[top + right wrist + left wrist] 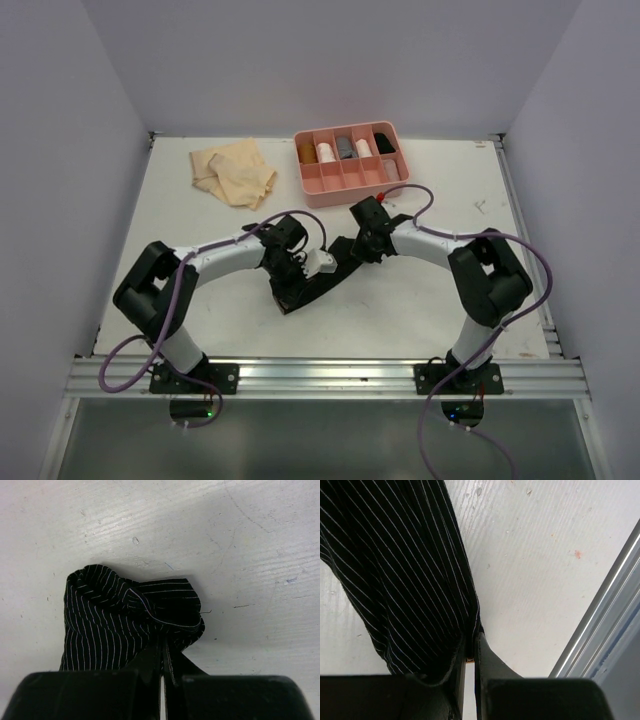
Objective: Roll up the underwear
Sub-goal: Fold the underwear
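the left tool (471, 652) and right tool (163, 652) each pinch the black striped underwear (110, 620) on the table (250, 540).

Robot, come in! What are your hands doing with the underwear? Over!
Left hand shut on black underwear. Right hand shut on its other end. Tan underwear and pink tray farther back, not in the way.

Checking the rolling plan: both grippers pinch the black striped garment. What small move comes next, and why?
Probably the right gripper should turn its bunched end of the black underwear over toward the left gripper, which pinches an edge of the flatter part; that would start the roll.
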Action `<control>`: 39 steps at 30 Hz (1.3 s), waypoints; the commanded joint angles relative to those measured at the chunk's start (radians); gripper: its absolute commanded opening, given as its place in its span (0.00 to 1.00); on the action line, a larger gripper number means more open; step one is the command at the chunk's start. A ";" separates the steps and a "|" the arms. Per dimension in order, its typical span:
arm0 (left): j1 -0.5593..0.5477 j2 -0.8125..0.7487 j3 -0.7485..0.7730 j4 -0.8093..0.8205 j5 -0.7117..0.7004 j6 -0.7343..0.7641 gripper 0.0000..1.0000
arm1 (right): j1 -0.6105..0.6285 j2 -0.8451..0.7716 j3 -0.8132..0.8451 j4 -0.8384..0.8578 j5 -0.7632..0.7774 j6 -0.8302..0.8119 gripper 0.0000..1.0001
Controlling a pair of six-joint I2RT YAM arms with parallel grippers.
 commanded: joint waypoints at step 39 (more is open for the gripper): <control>-0.056 0.095 -0.013 -0.065 -0.061 0.052 0.41 | -0.065 -0.087 0.057 0.113 -0.228 0.098 0.30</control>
